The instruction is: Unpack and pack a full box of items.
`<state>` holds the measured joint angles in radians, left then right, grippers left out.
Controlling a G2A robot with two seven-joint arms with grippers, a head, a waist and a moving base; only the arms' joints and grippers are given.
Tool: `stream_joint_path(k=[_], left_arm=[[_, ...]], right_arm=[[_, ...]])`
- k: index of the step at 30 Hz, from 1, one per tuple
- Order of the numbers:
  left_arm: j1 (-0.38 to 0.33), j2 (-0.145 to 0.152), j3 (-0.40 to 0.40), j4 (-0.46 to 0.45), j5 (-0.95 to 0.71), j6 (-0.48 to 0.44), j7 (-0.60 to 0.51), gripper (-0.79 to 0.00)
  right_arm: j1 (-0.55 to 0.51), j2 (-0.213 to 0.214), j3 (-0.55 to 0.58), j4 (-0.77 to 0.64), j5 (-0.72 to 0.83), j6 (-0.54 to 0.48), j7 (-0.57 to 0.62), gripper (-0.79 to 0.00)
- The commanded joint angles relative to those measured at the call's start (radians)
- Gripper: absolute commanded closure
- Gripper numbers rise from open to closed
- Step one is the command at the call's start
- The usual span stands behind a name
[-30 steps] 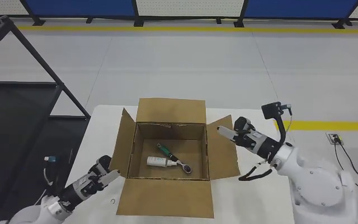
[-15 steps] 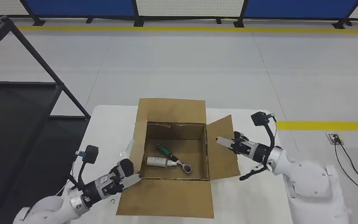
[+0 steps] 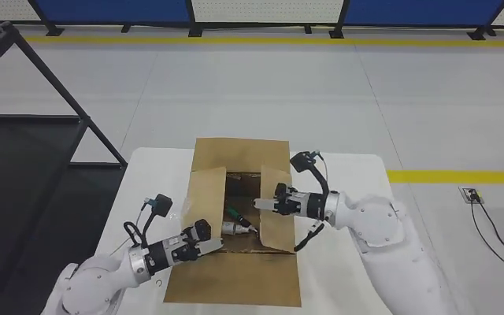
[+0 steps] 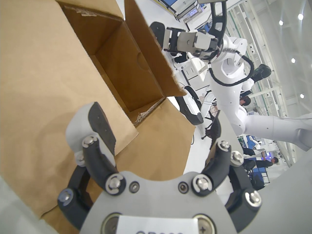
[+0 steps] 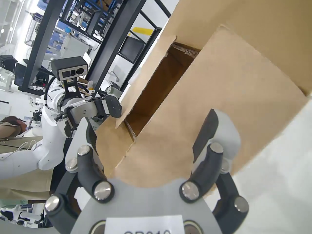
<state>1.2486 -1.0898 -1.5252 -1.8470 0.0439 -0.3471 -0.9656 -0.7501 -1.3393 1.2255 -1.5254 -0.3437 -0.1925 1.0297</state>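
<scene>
The cardboard box (image 3: 236, 279) sits in the middle of the white table. Its left flap (image 3: 206, 193) and right flap (image 3: 277, 224) both lean inward over the opening. My left gripper (image 3: 203, 235) is open at the near edge of the left flap (image 4: 36, 74). My right gripper (image 3: 272, 206) is open at the outer face of the right flap (image 5: 231, 86), with both fingers (image 5: 212, 132) on that side. Through the gap I see a green-handled ratchet (image 3: 234, 212) and a white bottle (image 3: 227, 228) on the box floor.
The front flap (image 3: 232, 291) lies flat toward me and the back flap (image 3: 240, 153) folds away. A black metal frame (image 3: 55, 102) stands off the table's left side. Bare tabletop (image 3: 350, 276) lies on both sides of the box.
Both arms have swung in toward the box. The left and right flaps, spread outward a second ago, now stand up and lean over the opening.
</scene>
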Motion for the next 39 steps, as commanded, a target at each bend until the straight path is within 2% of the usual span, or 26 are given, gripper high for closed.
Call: stream_joint_path(k=[1, 12, 22, 30, 39], left_arm=[[-0.014, 0.001, 0.015, 0.018, 0.005, 0.006, -0.006, -0.785], [-0.071, 0.005, 0.065, 0.103, -0.02, 0.028, -0.013, -0.785], [-0.078, 0.012, 0.08, 0.124, -0.024, 0.03, 0.0, -0.785], [-0.072, 0.018, 0.08, 0.133, -0.027, 0.034, 0.014, -0.785], [-0.067, 0.024, 0.08, 0.13, -0.022, 0.051, 0.03, -0.785]], right_arm=[[0.028, -0.006, -0.032, 0.052, 0.013, -0.008, -0.017, -0.785], [0.106, -0.023, -0.134, 0.21, 0.017, -0.004, -0.076, -0.785], [0.101, -0.018, -0.145, 0.192, 0.006, 0.015, -0.077, -0.785], [0.124, -0.017, -0.172, 0.195, -0.015, 0.071, -0.036, -0.785], [0.141, -0.015, -0.181, 0.179, 0.004, 0.055, -0.02, -0.785]])
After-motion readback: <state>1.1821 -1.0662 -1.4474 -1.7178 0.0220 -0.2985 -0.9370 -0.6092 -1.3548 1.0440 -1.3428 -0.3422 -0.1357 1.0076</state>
